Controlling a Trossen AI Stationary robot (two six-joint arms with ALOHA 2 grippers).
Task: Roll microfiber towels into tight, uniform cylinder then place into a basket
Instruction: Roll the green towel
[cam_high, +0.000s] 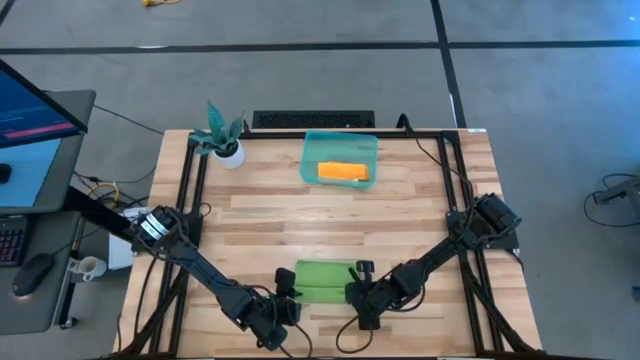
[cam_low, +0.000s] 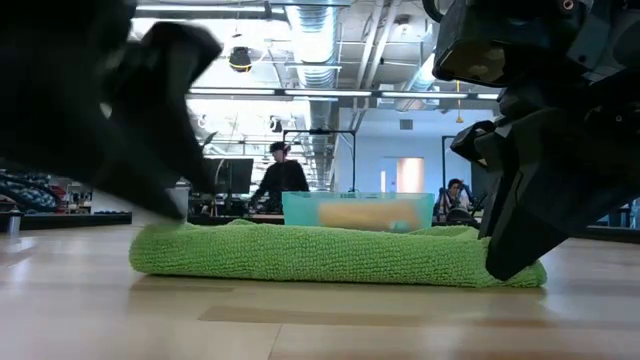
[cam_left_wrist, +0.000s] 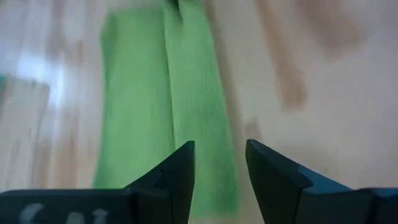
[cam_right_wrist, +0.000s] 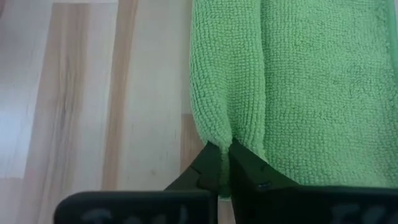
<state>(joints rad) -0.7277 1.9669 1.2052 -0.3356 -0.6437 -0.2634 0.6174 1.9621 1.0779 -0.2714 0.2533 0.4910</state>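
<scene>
The right tool (cam_right_wrist: 224, 163) is being pressed together on an edge of the green towel (cam_high: 322, 280), the cloth pinched between its fingertips, at about five o'clock on the tabletop (cam_high: 420, 200) as seen from above. The left tool (cam_left_wrist: 221, 171) is being held spread, with nothing between its fingers, just beside the towel's other end at about seven o'clock. The green towel is lying folded into a long flat band near the six o'clock edge; it is not yet being formed into a cylinder. The orange towel (cam_high: 343, 172) is already lying rolled inside the basket (cam_high: 312, 148) at twelve o'clock. By that showing, roughly half the task is being counted as done: the green towel is left to be rolled tight and carried to the basket
</scene>
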